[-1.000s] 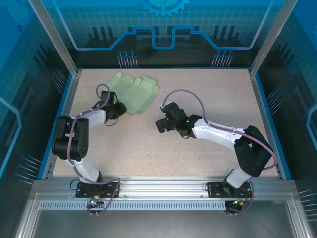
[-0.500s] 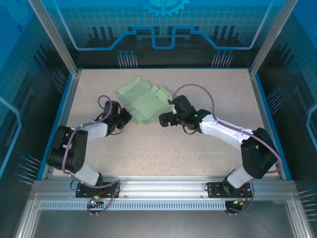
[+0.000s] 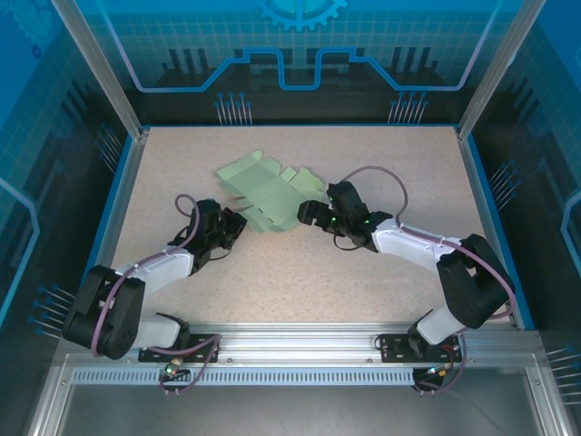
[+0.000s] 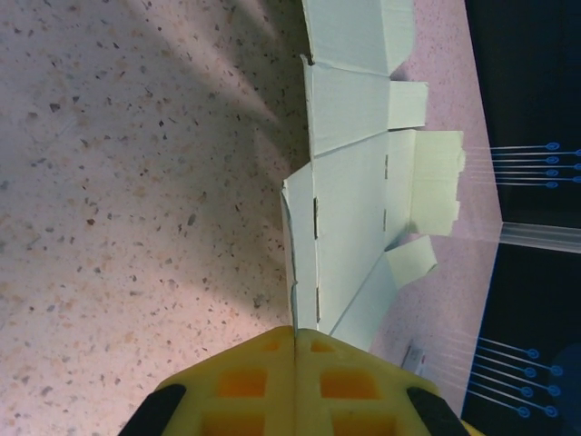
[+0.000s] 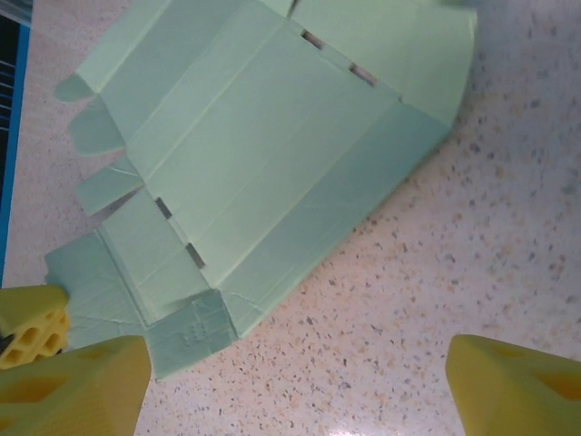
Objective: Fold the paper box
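Note:
The paper box (image 3: 269,189) is a pale mint-green die-cut sheet with flaps and creases, lying partly lifted at the table's middle back. My left gripper (image 3: 235,221) is shut on its near-left edge; in the left wrist view the yellow fingers (image 4: 263,372) meet with the thin card edge pinched between them, and the paper box (image 4: 349,209) stretches away from them. My right gripper (image 3: 307,214) stands open just right of the sheet. In the right wrist view the paper box (image 5: 263,154) lies ahead of the spread right gripper (image 5: 295,391), with nothing between its fingers.
The speckled table (image 3: 300,272) is ringed by a blue rim and transparent walls (image 3: 490,82). The left arm's yellow fingertip (image 5: 29,329) shows beside the sheet's corner in the right wrist view. Free room lies in front and to the right.
The left gripper has pulled the sheet right and toward the near side, lifting one edge. The right gripper has barely moved and is close to the sheet's right side.

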Tool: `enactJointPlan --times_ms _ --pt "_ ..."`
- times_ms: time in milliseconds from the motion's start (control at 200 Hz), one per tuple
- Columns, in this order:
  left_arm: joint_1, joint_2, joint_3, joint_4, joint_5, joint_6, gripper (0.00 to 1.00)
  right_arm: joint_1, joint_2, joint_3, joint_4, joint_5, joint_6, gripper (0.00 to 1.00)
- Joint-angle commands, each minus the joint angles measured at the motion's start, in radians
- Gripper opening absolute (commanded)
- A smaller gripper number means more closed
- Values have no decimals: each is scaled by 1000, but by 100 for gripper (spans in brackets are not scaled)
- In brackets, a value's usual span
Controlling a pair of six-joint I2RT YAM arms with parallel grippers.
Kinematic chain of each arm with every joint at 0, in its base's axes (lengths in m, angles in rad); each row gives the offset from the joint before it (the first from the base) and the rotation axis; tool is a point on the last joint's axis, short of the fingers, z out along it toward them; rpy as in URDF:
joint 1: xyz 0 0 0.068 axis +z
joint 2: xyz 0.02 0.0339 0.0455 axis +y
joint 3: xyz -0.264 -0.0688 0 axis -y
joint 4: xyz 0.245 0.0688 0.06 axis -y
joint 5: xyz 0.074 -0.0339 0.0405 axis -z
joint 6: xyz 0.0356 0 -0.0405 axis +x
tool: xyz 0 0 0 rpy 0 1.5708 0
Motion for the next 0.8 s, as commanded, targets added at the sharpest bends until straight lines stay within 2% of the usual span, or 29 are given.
enactJointPlan --times_ms 0,205,465,605,795 --pt "-19 -40 -11 31 -21 -59 0 21 58 -13 93 -31 131 84" --pt "-32 -37 -25 60 -2 -93 0 55 146 29 160 -15 175 80" --pt "-46 -39 -45 82 -12 -108 0 54 241 37 286 -38 319 68" --pt "-53 -36 -53 90 -17 -117 0 56 271 46 322 -18 365 58" --pt "-66 -21 -59 112 -17 -131 0 55 301 56 315 57 439 38"
